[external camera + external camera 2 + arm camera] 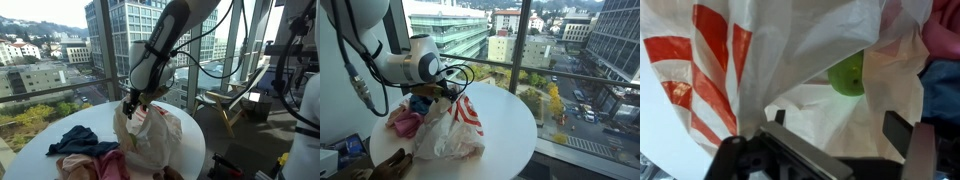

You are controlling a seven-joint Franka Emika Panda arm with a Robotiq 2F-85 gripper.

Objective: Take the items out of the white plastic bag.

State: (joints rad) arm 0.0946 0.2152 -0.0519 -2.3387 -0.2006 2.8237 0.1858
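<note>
Exterior views both show one round white worktop (192,135) by tall windows (50,50), bearing one red-striped white plastic bag (150,135), one blue cloth (78,140), one pink cloth (100,165). Fingers (898,132) stand spread at its mouth, one green item (848,73) inside.

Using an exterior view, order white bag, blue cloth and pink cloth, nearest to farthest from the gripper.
Read in an exterior view, from the gripper:
1. white bag: directly below, with the gripper at its mouth.
2. blue cloth: beside the bag, on the arm's side.
3. pink cloth: past the blue cloth, right against the bag.
</note>
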